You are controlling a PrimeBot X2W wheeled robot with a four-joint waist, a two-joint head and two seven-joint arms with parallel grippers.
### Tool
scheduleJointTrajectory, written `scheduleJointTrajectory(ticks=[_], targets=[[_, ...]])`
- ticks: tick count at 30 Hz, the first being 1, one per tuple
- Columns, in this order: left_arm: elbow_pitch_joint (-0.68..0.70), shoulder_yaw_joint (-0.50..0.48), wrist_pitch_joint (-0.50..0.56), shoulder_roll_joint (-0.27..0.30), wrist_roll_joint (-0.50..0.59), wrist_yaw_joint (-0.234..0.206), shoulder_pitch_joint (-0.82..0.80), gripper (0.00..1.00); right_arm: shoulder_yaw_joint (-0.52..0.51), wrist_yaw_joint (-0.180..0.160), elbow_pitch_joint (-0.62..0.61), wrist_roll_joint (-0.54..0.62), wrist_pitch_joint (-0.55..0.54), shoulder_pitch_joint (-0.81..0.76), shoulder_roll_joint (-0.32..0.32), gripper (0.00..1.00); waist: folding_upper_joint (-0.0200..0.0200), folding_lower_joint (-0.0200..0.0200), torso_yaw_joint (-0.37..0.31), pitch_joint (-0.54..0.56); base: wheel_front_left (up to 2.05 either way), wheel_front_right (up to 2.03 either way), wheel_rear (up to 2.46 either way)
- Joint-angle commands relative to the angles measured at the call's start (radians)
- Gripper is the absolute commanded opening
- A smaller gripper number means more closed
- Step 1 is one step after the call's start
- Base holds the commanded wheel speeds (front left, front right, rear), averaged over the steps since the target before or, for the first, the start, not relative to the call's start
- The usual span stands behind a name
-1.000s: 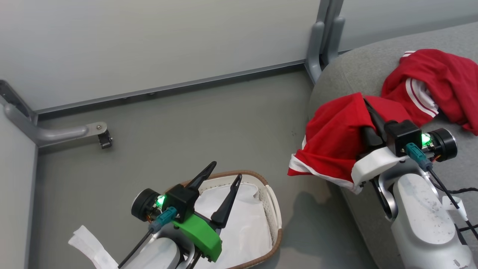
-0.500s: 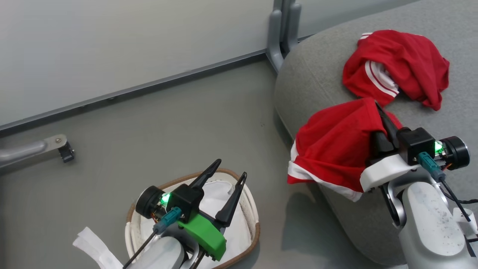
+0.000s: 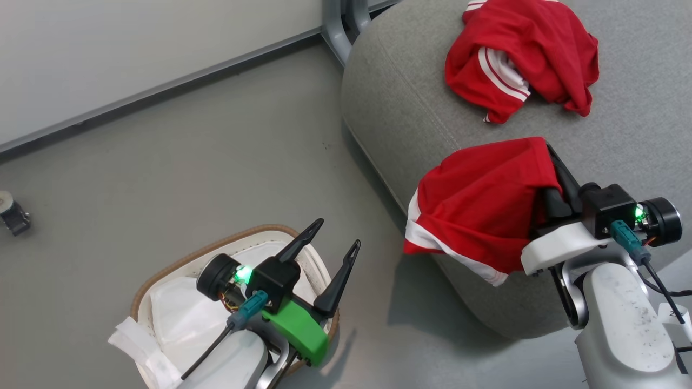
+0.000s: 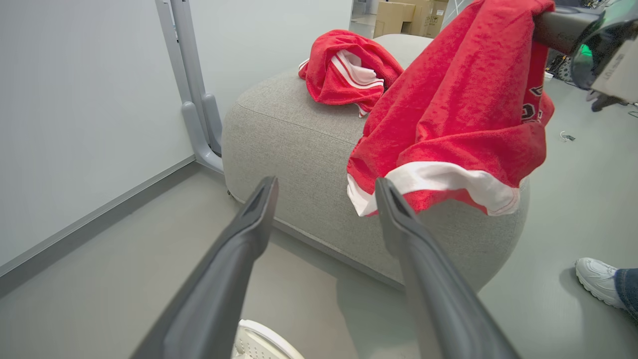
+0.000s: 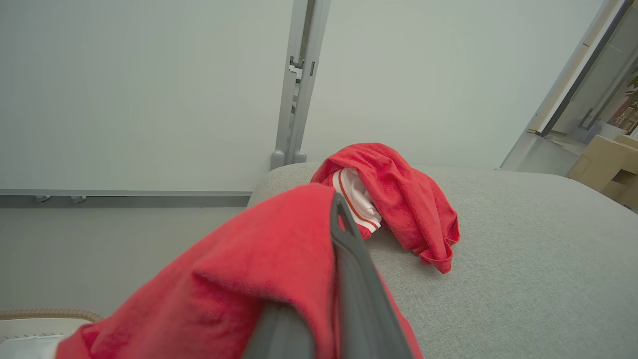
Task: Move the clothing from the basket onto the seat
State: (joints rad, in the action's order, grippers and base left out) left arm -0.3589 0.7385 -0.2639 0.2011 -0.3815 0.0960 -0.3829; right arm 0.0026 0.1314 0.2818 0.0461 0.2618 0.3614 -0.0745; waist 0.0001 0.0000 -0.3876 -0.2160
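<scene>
- The left gripper [image 3: 337, 233] hangs over the right part of the basket [image 3: 216, 240]. Its fingers are spread apart with nothing between them, and they point toward the seat [image 3: 411, 108].
- The basket stands on the floor [image 3: 189, 162], well apart from the seat. A white sheet [image 3: 178, 319] lies in it.
- A band of bare floor separates the basket from the seat's rounded edge. A person's shoe [image 4: 595, 281] stands on the floor beyond the seat's other end.
- The right gripper [image 3: 551, 156] is closed on the held garment [image 3: 476, 205], with fabric draped over one finger and pinched against the other.
- The held garment's long axis slants from the fingers down to its white-banded hem. The hem overhangs the seat's near-left edge above the floor. The left wrist view shows lettering on its far side.
- The seat surface beside and beyond the right gripper is bare grey fabric.
- The second garment [image 3: 535, 43] lies bunched toward the seat's far side, apart from the held one. Its long axis runs across the seat, and its white striped panel faces the seat's left edge.
- Just past the seat's far-left corner a grey post [image 3: 338, 21] meets the wall [image 3: 135, 54].
</scene>
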Motion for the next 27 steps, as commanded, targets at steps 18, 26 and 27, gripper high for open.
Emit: scheduleJointTrajectory(ticks=[18, 26, 27], targets=[[0.050, -0.005, -0.001, -0.001, 0.066, 0.005, -0.069, 1.00, -0.098, -0.001, 0.053, 0.073, 0.005, 0.350, -0.193, 0.00, -0.0001, 0.0000, 0.123, -0.173, 0.00, 0.00, 0.00], [0.058, 0.002, 0.002, 0.013, 0.096, -0.006, -0.099, 1.00, -0.184, -0.001, 0.158, 0.107, -0.025, 0.651, -0.408, 0.00, -0.0001, 0.0000, 0.224, -0.259, 0.00, 0.00, 0.00], [0.060, 0.003, 0.003, 0.015, 0.099, -0.009, -0.102, 1.00, -0.193, -0.001, 0.169, 0.116, -0.031, 0.677, -0.426, 0.00, -0.0001, 0.0000, 0.235, -0.270, 0.00, 0.00, 0.00]])
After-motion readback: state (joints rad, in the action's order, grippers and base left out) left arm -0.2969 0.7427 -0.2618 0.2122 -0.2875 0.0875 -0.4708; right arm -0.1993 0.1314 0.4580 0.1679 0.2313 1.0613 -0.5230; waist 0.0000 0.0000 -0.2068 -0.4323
